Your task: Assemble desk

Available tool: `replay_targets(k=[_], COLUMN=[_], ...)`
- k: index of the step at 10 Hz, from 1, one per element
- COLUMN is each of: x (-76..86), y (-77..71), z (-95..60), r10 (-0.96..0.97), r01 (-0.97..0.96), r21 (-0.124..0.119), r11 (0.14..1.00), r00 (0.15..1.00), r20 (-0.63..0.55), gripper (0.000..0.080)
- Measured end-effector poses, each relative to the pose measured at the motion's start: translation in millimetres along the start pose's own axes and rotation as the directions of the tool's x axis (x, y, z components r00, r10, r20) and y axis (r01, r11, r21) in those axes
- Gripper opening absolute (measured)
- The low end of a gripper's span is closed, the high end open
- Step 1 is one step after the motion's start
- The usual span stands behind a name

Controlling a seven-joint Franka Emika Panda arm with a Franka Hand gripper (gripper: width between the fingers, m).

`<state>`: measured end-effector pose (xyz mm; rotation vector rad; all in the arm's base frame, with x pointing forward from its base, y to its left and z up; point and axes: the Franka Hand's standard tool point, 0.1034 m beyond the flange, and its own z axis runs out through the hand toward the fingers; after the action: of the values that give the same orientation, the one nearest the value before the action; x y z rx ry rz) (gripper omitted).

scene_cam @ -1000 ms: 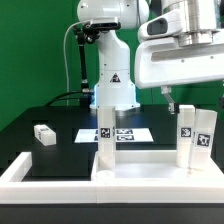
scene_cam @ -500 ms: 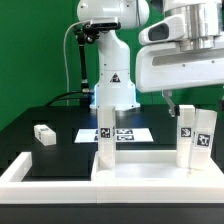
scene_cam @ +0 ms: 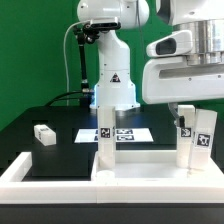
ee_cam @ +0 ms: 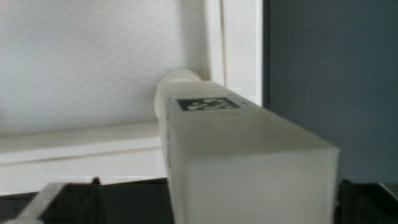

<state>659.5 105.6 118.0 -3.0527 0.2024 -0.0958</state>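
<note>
The white desk tabletop (scene_cam: 140,168) lies flat at the front, inside the border wall. One leg (scene_cam: 105,138) stands upright on it at the exterior view's left. Two more tagged legs (scene_cam: 205,140) stand at its right end. My gripper (scene_cam: 182,106) hangs over the far-right one of these (scene_cam: 186,128). In the wrist view that leg (ee_cam: 240,140) fills the middle and runs down between my dark fingers (ee_cam: 80,200). A gap shows on each side, so the gripper (ee_cam: 222,198) is open around it. A fourth leg (scene_cam: 43,133) lies loose on the black table.
The marker board (scene_cam: 125,133) lies behind the tabletop, in front of the robot base (scene_cam: 112,85). The low white border wall (scene_cam: 18,172) runs along the front and the exterior view's left. In the wrist view the tabletop (ee_cam: 89,70) lies beyond the leg.
My gripper and wrist have moved down and toward the exterior view's right. The legs and the tabletop have not moved.
</note>
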Motion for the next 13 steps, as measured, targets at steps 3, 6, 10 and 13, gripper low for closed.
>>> replay_targets(k=[3,6,10,13], x=[0.2,1.0,8.0,8.8], y=[0.6,3.7,12.3,16.4], z=[0.0,-0.2,0.7,2.1], r10=[0.009,0.065,0.478,0.855], r01=[-0.009,-0.065,-0.478,-0.855], r21=[0.000,-0.004,-0.001,0.027], r11=[1.000,0.998,0.878,0.518], r00=[1.000,0.998,0.878,0.518], r20=[0.000,-0.001,-0.010,0.021], gripper=[0.0522,0.0304,0.0300,0.0296])
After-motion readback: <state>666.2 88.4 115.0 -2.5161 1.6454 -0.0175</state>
